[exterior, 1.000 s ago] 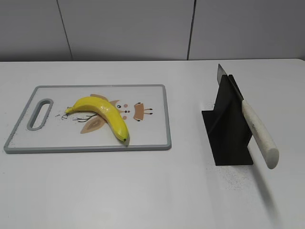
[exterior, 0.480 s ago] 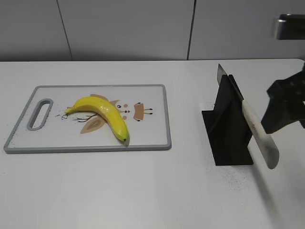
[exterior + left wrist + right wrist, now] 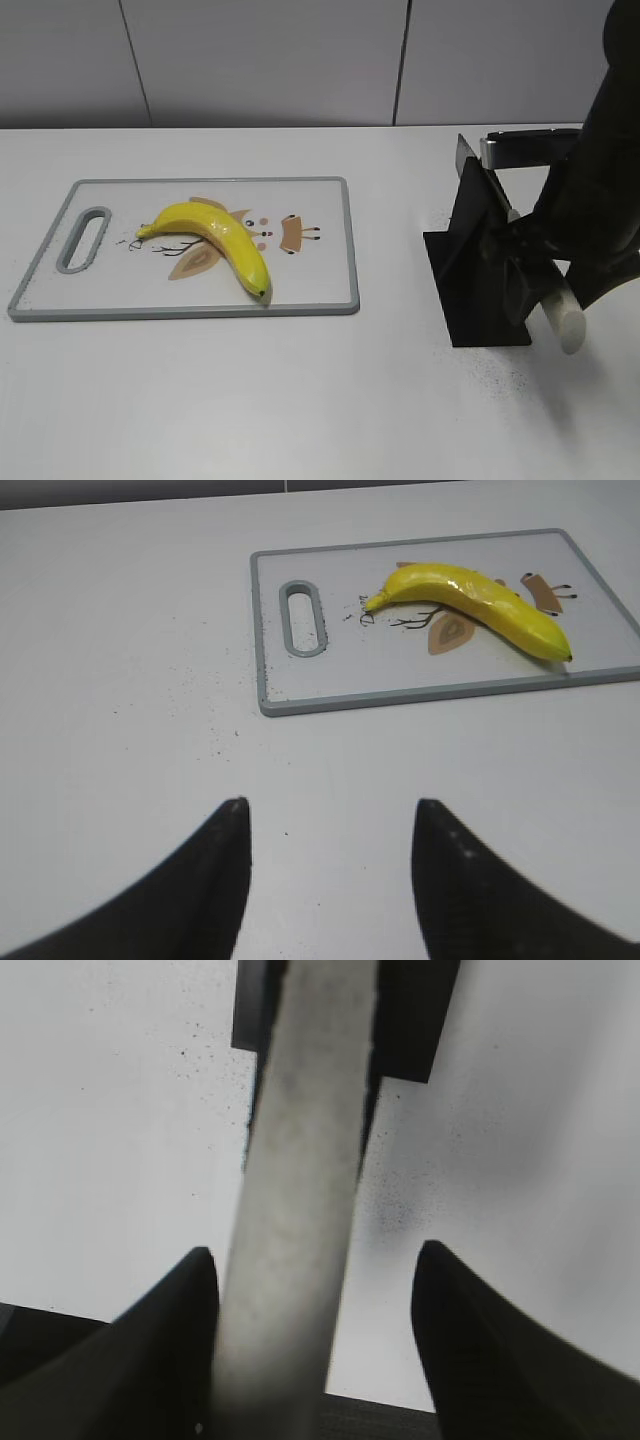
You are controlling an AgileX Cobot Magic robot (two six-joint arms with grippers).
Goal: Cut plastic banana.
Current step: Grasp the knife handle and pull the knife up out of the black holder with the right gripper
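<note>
the banana [image 3: 212,241] lies on the cutting board [image 3: 330,295] toward the left side of the table [image 3: 300,400], stem end near the board's handle slot [image 3: 84,239], tip near the board's front edge; judged light, stiff and smooth-skinned, it may roll or slide under a blade and is best steadied near one end. the knife [image 3: 545,290] rests slanted in a black stand [image 3: 478,280] near the right edge of the table, blade up and back, pale handle [image 3: 290,1190] jutting toward the front; the handle looks rigid and round, the natural place to grip. right gripper [image 3: 310,1340] spread, one finger on each side of the handle, not yet closed on it. left gripper [image 3: 330,870] spread and empty above bare table left of the board. the stand sits close beneath the handle and could be dragged along; nothing stands between stand and board
</note>
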